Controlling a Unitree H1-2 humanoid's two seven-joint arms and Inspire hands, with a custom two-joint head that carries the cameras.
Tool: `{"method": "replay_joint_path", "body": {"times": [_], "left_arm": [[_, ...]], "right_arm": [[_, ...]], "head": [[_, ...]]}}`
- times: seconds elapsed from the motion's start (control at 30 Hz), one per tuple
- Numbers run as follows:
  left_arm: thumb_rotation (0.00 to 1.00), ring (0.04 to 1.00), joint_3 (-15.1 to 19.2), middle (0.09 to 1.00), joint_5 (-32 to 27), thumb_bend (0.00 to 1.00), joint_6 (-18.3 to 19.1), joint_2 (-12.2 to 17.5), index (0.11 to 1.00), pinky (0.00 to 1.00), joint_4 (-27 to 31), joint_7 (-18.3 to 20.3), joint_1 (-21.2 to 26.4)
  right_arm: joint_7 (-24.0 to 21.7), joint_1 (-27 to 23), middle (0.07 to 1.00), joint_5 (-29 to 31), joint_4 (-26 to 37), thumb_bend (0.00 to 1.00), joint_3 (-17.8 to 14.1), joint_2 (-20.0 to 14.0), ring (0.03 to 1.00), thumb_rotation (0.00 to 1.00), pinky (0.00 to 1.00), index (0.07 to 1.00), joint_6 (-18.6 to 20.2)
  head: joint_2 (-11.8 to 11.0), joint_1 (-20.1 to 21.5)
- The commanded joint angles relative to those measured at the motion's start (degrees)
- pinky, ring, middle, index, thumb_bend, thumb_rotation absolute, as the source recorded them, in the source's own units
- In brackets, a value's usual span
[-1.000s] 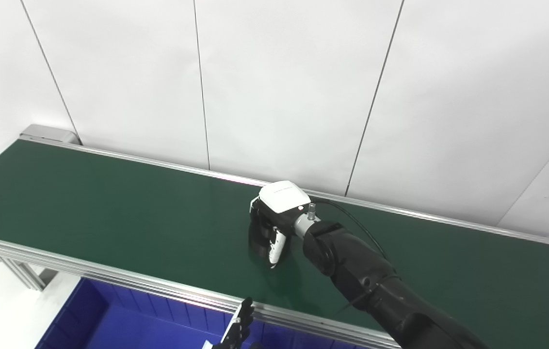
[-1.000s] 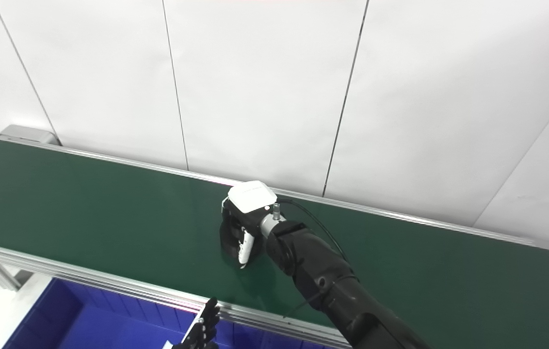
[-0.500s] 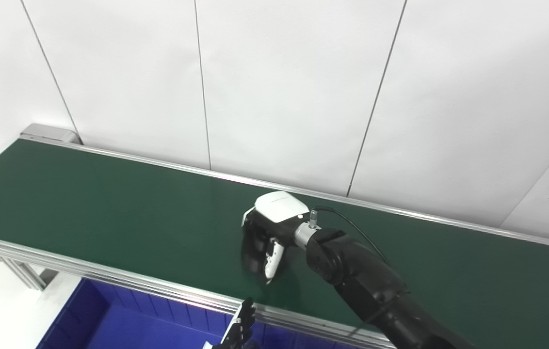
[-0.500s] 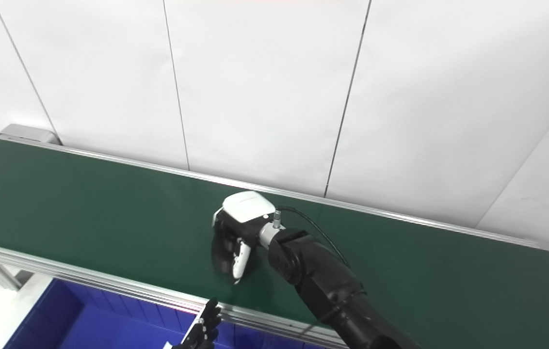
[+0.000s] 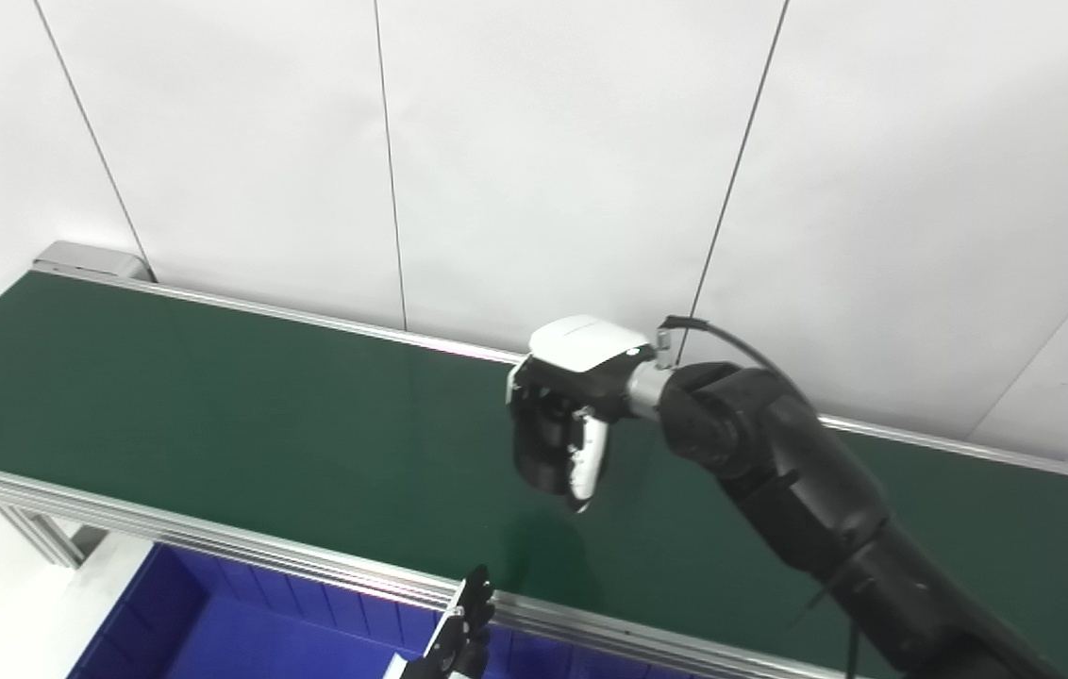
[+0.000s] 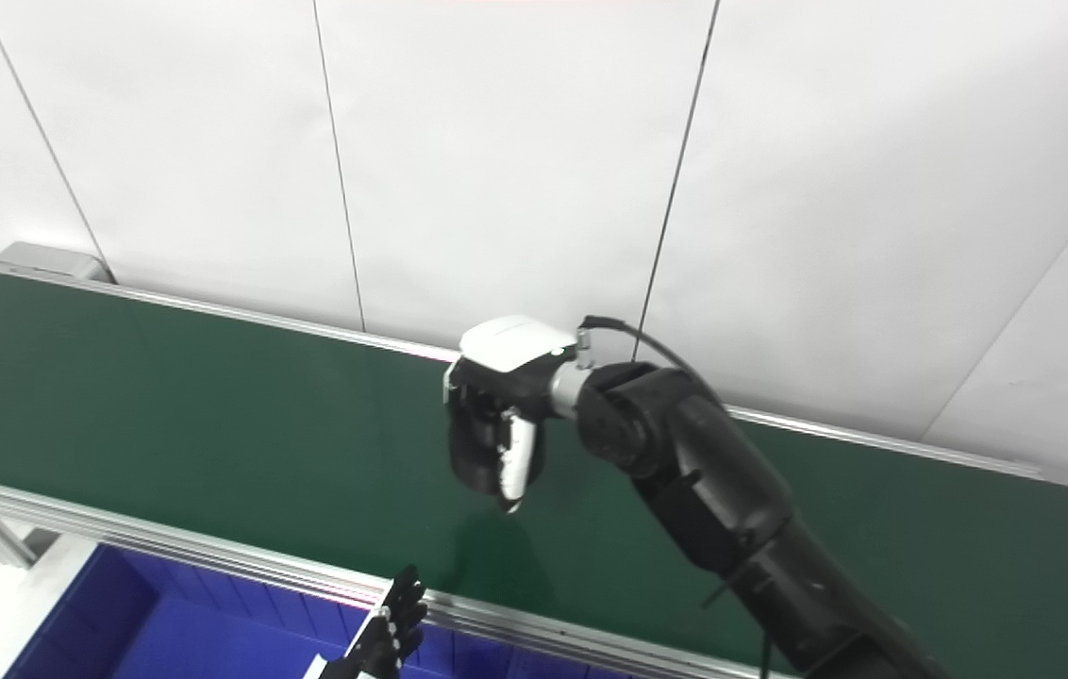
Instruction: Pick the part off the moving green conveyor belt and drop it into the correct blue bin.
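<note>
so my right hand (image 5: 558,429) is up off the green conveyor belt (image 5: 213,415) around mid-frame, fingers curled in tight around something dark; honestly can't make out the part itself in there; shadow sits on the belt just below it; my left hand (image 6: 383,641) only pokes in at the bottom edge, fingers apart, over the blue bin (image 5: 213,632) in the lower left

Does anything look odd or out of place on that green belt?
Nothing is spilled or askew. The green belt looks bare. The right hand hangs curled above it; whether it holds a part cannot be told.
</note>
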State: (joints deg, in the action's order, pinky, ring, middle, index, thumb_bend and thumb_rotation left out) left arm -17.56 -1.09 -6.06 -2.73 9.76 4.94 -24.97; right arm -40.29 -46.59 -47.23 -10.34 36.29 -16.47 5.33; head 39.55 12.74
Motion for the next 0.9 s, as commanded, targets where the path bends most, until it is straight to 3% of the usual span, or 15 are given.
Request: {"method": "replay_joint_path", "body": {"times": [0.0, 0.17, 0.3, 0.57, 0.7, 0.8, 0.87], "left_arm": [[0.92, 1.000, 0.5, 1.000, -1.4, 0.62, 0.1, 0.7, 1.000, 1.00, 2.4, 0.9, -0.1], [0.92, 1.000, 2.3, 1.000, -3.7, 0.65, 1.7, 2.6, 1.000, 1.00, 4.5, 2.1, -0.1], [0.92, 1.000, 4.1, 1.000, -6.3, 0.66, 3.4, 3.6, 1.000, 1.00, 5.6, 2.7, 0.2], [0.92, 1.000, 6.4, 1.000, -8.0, 0.62, 7.3, 5.2, 1.000, 1.00, 8.8, 3.2, 0.3], [0.90, 1.000, 7.4, 1.000, -8.6, 0.62, 9.6, 5.6, 1.000, 1.00, 10.9, 3.2, 0.6], [0.89, 1.000, 7.8, 1.000, -9.6, 0.64, 10.7, 5.8, 1.000, 1.00, 11.8, 3.2, 1.1], [0.89, 1.000, 7.9, 1.000, -10.1, 0.63, 12.1, 5.8, 1.000, 1.00, 12.9, 3.2, 1.3]], "right_arm": [[-2.6, -0.4, 0.509, -1.8, 4.4, 0.52, -1.1, -2.8, 0.426, 0.00, 0.38, 0.497, 2.5], [-11.1, 3.2, 0.505, -3.7, 15.0, 0.52, -1.5, -7.3, 0.418, 0.00, 0.39, 0.508, 5.5], [-14.0, 8.7, 0.482, -3.3, 24.2, 0.52, -3.2, -9.8, 0.397, 0.00, 0.35, 0.534, 5.6], [-20.7, 20.6, 0.462, -7.0, 41.8, 0.51, -7.5, -10.4, 0.368, 0.00, 0.29, 0.550, 9.8], [-20.0, 27.8, 0.452, -9.1, 47.2, 0.51, -10.2, -10.1, 0.359, 0.00, 0.26, 0.552, 9.1], [-19.2, 33.0, 0.465, -11.0, 49.1, 0.51, -12.8, -9.0, 0.377, 0.00, 0.31, 0.552, 9.5], [-16.8, 37.8, 0.460, -12.5, 49.8, 0.51, -14.2, -8.1, 0.375, 0.00, 0.29, 0.548, 8.5]], "head": [[0.5, 1.4], [3.5, 7.9], [4.7, 10.5], [8.5, 13.3], [10.1, 13.9], [10.7, 13.9], [11.2, 13.7]]}}
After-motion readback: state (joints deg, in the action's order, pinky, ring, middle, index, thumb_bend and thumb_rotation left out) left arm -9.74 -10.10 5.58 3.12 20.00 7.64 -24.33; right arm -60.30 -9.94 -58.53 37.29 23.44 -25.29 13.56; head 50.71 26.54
